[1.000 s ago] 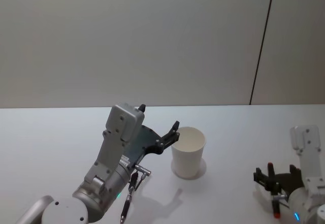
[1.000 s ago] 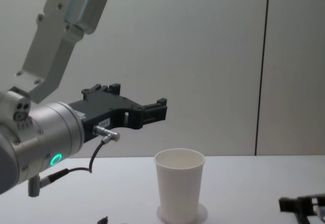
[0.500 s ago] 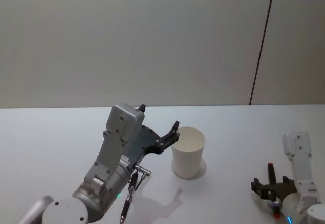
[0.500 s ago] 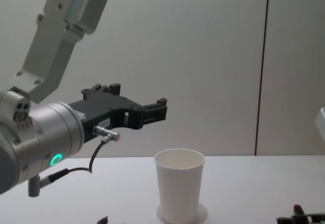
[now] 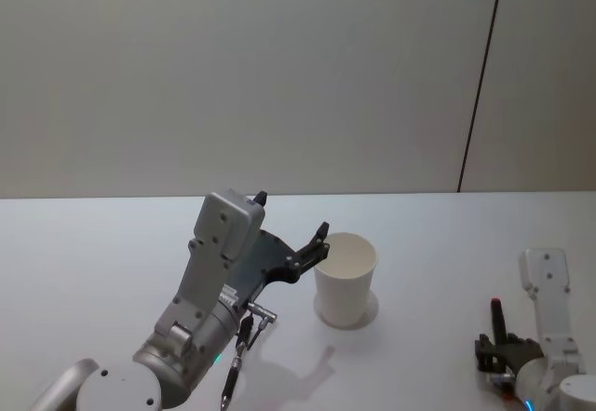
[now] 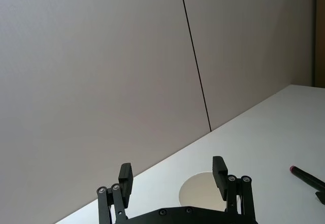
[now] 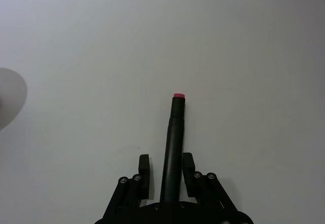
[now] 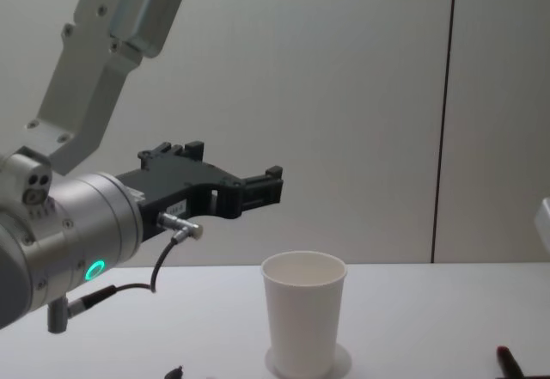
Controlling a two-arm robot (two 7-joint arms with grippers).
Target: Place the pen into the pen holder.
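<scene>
The pen (image 5: 498,321) is black with a red end and lies flat on the white table (image 5: 93,262) at the near right; its red end also shows in the chest view (image 8: 507,360). My right gripper (image 5: 504,344) is lowered over its near half. In the right wrist view the pen (image 7: 175,132) runs between the narrowly open fingers (image 7: 143,170) of that gripper (image 7: 166,158), with a gap on one side. The pen holder (image 5: 345,280) is a white paper cup (image 8: 302,319) standing upright mid-table. My left gripper (image 5: 292,213) hovers open and empty just left of the cup's rim.
The left arm's forearm and wrist fill the near left, raised above the table (image 8: 412,310). A thin dark cable or rod (image 5: 233,374) hangs or lies under that arm. Bare tabletop separates the cup from the pen. A plain wall stands behind.
My right gripper has come down and drawn back over the pen, and its fingers have narrowed around it. The left arm, cup and pen have not moved.
</scene>
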